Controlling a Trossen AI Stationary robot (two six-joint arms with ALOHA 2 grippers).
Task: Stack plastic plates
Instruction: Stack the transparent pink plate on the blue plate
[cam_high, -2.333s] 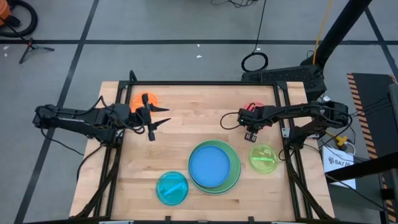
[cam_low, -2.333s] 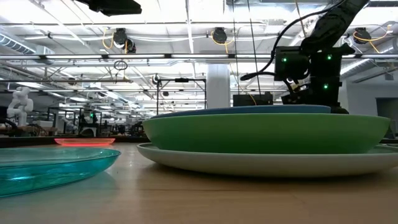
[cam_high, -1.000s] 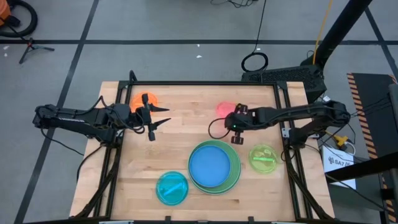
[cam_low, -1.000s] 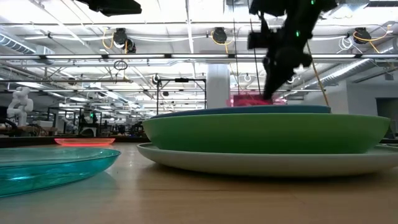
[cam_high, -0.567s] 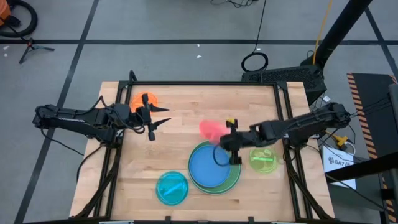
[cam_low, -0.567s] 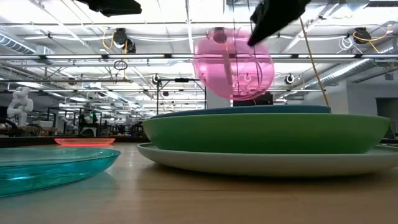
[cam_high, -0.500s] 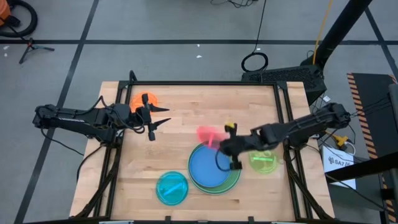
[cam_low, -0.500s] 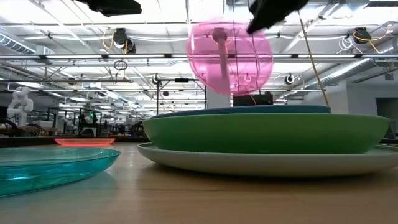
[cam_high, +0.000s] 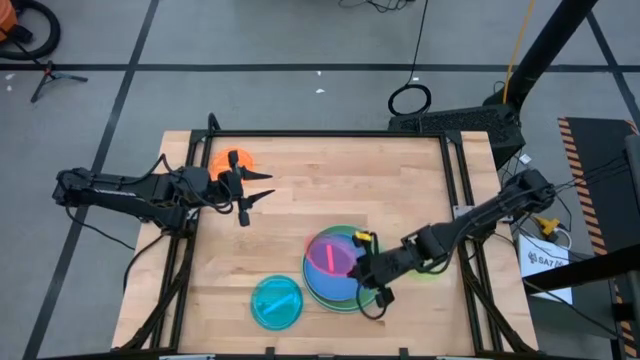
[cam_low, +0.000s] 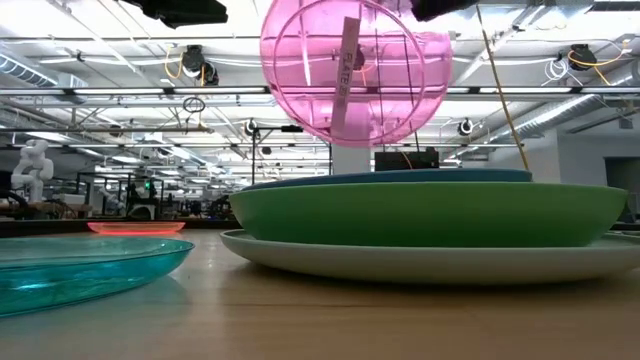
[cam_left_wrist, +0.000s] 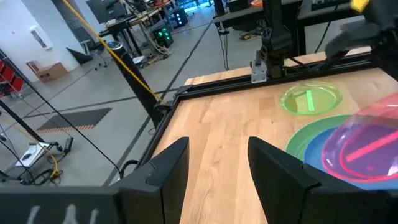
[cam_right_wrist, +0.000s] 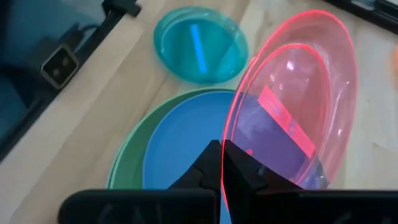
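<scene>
1. Right tool (cam_high: 366, 262): pinched on the rim of the pink plate (cam_high: 334, 256), which it holds tilted, nearly on edge, clear above the stack.
2. Stack, directly beneath the right tool's load: blue plate (cam_high: 325, 282) on green plate (cam_low: 430, 214) on a pale bottom plate (cam_low: 430, 263), resting on the wooden surface (cam_high: 300, 190).
3. Loose plates: cyan plate (cam_high: 276, 301) beyond the stack from the right tool; lime plate (cam_left_wrist: 310, 99) just behind the right tool's arm; orange plate (cam_high: 222, 159) close beside the left tool.
4. Left tool (cam_high: 258, 194): waiting well apart from the stack, fingers spread, holding nothing.
5. Risk, judged: the thin rim grip could let the shiny pink plate slip or swing. Released while so tilted, it may land on edge and roll or slide off the blue plate. An off-centre drop would leave it askew.
6. Writing: a strip label on the pink plate appears to read "PLATE"; the remainder is illegible. Similar strips on the cyan and lime plates are unreadable.
</scene>
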